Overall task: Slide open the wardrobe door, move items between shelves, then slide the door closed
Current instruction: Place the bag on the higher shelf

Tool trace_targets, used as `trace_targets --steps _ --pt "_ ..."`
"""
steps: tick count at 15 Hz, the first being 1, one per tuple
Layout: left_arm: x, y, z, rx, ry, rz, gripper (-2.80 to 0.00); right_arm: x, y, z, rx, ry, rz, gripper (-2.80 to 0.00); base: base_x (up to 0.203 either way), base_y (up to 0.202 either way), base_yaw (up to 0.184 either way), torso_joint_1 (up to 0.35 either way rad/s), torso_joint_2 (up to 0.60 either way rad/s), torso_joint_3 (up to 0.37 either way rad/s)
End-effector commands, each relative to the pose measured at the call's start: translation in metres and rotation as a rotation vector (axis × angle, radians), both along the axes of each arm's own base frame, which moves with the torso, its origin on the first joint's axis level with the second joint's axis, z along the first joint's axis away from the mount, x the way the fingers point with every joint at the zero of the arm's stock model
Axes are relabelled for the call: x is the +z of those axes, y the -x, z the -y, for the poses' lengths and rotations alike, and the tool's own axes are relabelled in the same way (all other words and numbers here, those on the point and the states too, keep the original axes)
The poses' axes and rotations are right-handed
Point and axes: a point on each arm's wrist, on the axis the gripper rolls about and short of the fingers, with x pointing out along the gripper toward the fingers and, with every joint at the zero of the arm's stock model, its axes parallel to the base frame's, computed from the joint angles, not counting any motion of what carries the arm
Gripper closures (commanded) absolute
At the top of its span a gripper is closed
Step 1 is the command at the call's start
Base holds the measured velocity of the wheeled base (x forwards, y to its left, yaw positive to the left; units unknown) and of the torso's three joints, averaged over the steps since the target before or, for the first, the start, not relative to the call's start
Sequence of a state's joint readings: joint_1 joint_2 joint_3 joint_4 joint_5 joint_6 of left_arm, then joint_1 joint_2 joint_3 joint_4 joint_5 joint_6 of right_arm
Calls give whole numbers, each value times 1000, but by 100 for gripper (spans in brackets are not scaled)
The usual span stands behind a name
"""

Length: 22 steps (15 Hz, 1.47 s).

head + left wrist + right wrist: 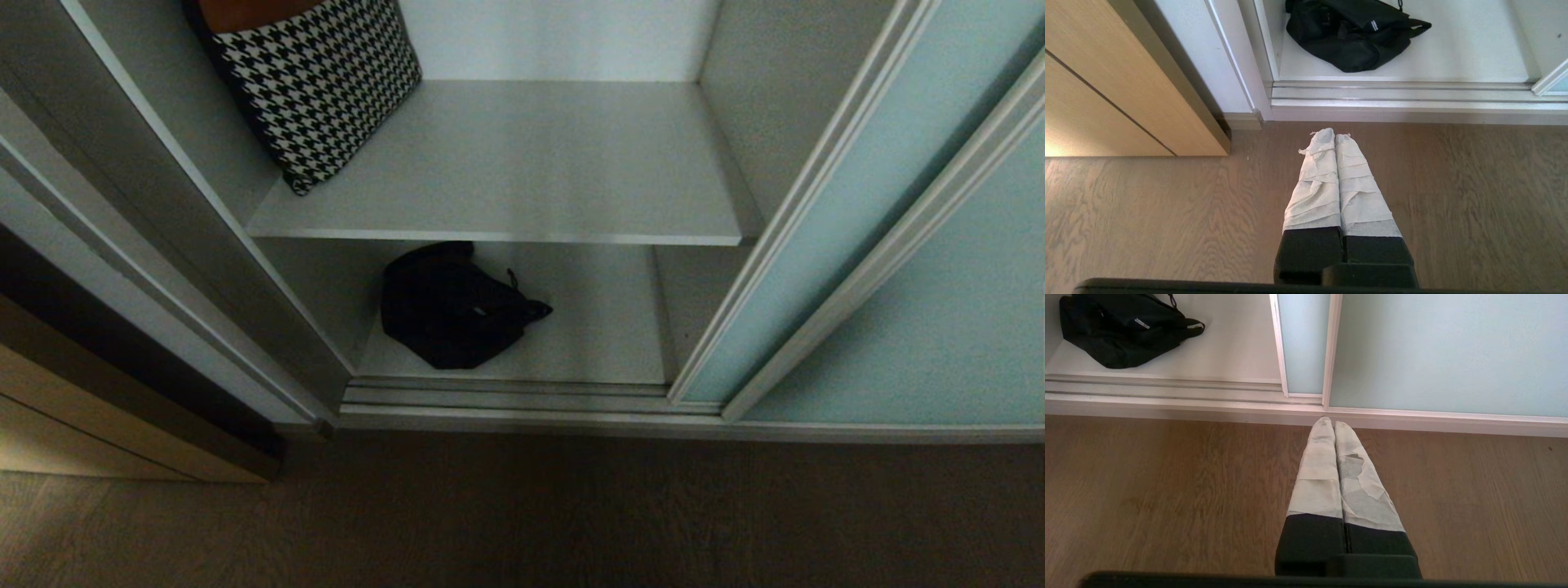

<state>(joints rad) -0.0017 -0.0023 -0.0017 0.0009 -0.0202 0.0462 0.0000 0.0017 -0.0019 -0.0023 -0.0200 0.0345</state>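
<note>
Black bag [1353, 34] lies on bottom shelf [1453, 49], well beyond closed, empty left pincer [1335, 136].

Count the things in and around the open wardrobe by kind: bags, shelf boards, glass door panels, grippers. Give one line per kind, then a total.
Bags: 1, a black bag on the bottom board.
Shelf boards: 2, upper shelf, bottom board.
Glass door panels: 2.
Grippers: 2, left gripper, right gripper.
Total: 7
</note>
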Motion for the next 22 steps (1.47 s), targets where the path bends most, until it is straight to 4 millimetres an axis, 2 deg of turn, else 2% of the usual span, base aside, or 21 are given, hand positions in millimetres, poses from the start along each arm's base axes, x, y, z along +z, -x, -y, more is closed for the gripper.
trace_targets --steps 1,17,22 --pt "0 0 0 0 -1 -2 0 0 0 0 0 0 -1 0 0 0 0 0 0 0" --pt "0 0 0 0 8 -2 0 0 0 0 0 -1 1 0 0 0 0 0 0 0" --pt "0 0 0 -1 8 -3 0 0 0 0 0 0 -1 0 0 0 0 2 5 -129"
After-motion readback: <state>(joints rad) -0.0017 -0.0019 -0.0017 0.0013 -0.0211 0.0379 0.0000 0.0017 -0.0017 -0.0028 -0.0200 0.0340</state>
